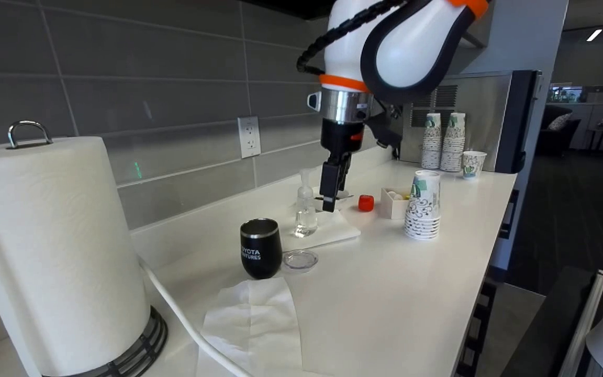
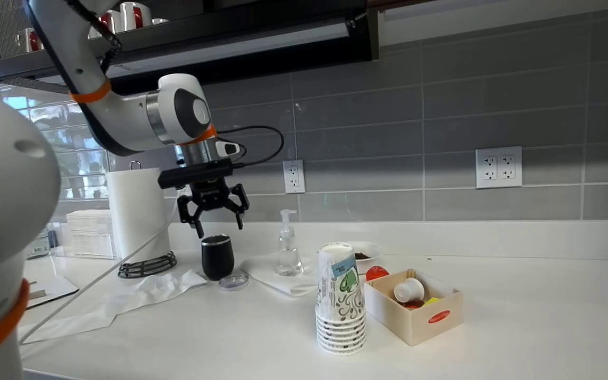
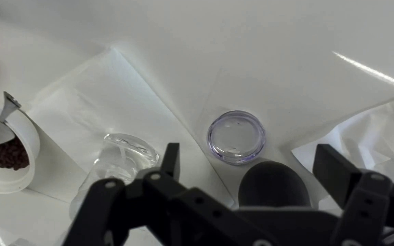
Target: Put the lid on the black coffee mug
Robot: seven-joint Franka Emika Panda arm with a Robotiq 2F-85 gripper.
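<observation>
The black coffee mug (image 1: 261,250) stands upright and open on the white counter, with a shiny rim. It also shows in an exterior view (image 2: 218,258) and, partly hidden by the gripper, in the wrist view (image 3: 274,186). The lid (image 1: 300,260) is a clear round disc lying flat on the counter beside the mug. It shows in an exterior view (image 2: 234,282) and in the wrist view (image 3: 236,137), just past the mug. My gripper (image 2: 220,228) is open and empty, above the mug and lid, fingers pointing down. Its fingers (image 3: 248,147) are wide apart in the wrist view.
A clear soap bottle (image 1: 305,214) stands on a folded paper (image 1: 333,233) behind the lid. A crumpled paper towel (image 1: 259,319), a white cord (image 1: 186,322) and a towel roll (image 1: 55,251) are near the mug. Stacked paper cups (image 2: 341,301) and a wooden box (image 2: 415,311) stand farther off.
</observation>
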